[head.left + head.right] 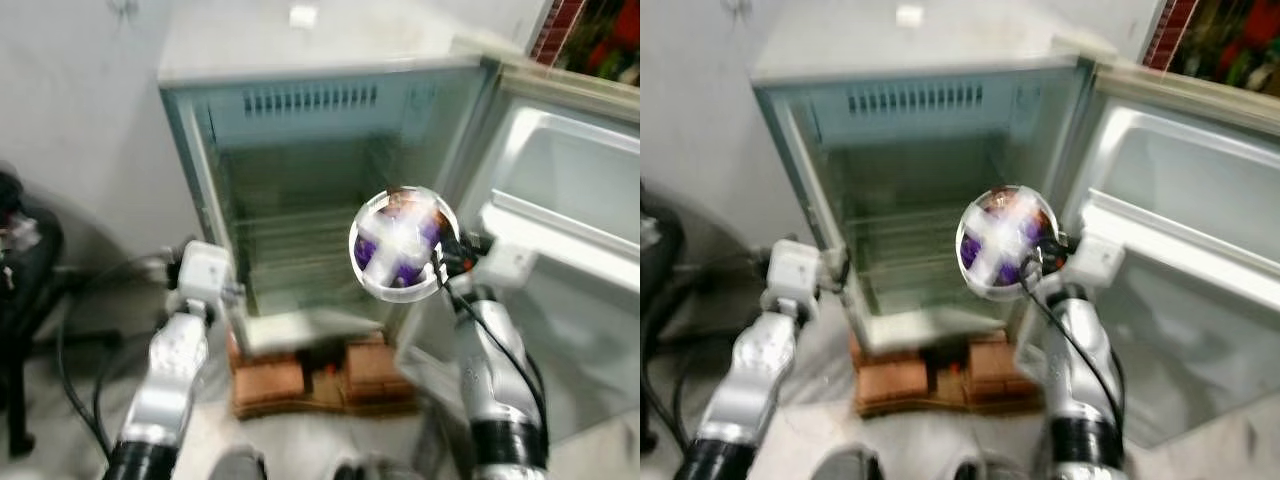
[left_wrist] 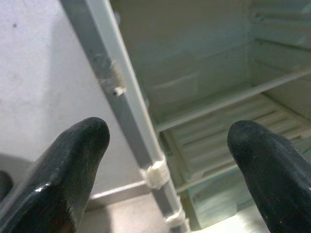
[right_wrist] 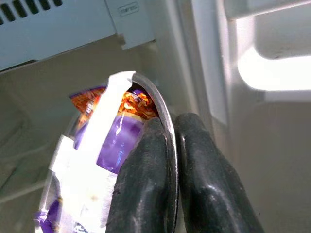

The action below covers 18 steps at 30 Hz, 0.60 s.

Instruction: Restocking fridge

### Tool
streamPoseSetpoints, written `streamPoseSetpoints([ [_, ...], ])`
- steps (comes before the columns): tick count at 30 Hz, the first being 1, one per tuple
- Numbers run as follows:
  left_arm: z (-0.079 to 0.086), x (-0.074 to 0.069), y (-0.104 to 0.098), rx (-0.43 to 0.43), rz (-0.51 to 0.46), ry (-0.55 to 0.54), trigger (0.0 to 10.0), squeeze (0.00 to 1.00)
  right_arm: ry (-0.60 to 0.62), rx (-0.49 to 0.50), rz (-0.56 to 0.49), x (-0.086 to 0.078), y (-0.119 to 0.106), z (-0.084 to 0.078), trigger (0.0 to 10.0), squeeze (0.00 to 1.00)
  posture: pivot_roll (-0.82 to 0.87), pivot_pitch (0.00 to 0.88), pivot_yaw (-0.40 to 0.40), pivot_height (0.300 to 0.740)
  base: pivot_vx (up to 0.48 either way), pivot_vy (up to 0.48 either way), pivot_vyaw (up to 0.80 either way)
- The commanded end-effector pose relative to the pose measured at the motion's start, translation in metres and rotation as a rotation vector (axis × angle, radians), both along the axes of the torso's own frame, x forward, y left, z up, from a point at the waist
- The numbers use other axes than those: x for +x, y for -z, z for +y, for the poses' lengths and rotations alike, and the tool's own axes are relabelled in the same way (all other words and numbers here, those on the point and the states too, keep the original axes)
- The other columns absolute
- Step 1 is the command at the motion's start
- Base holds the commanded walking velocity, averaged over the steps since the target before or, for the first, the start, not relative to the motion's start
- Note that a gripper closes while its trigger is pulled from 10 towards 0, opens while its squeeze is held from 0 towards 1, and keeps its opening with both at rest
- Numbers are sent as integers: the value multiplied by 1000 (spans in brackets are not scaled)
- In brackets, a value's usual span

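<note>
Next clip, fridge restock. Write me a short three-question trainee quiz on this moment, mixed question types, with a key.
1. True or false: the fridge door is shut.
2. What does the right gripper hold? A) a round container with purple packaging inside B) a milk carton C) nothing
3. Fill in: the left gripper is ___ and holds nothing, by the fridge's left edge.

Key: 1 false, the door stands open to the right. 2 A, pinched at its rim. 3 open.

A plain room in a home: a small fridge (image 1: 320,190) stands on bricks (image 1: 320,375) against a bare grey wall (image 1: 80,110), its door (image 1: 560,230) swung open, with dark cables (image 1: 75,370) trailing across the pale floor (image 1: 300,440).
</note>
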<state>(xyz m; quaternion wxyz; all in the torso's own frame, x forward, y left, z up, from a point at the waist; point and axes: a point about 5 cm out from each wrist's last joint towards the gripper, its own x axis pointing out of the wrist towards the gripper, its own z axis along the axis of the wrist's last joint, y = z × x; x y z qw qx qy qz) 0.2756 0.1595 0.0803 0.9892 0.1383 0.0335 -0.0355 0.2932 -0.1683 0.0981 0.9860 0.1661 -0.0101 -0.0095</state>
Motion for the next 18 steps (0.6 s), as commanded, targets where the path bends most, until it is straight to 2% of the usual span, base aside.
streamPoseSetpoints([
  [1, -1, 1, -1, -6, -3, -2, 10000, 0, -16, -10, -33, 2, -8, 4, 10000, 0, 78, 0, -14, 740, 0, -292, 0],
  [6, -1, 0, 0, -18, -3, -4, 10000, 0, -23, -15, -23, 2, -6, 4, 10000, 0, 79, 0, -14, 740, 0, -58, 0],
  [11, 2, -1, 0, -30, -3, -23, 10000, 0, -108, 49, 18, -2, 3, 10, 10000, 0, 82, 0, -15, 740, 0, 0, 0],
  [18, 4, -6, 3, -28, 11, -33, 10000, 0, -150, 69, 57, -8, 13, 13, 10000, 0, 80, 0, -14, 740, 0, 0, 0],
])
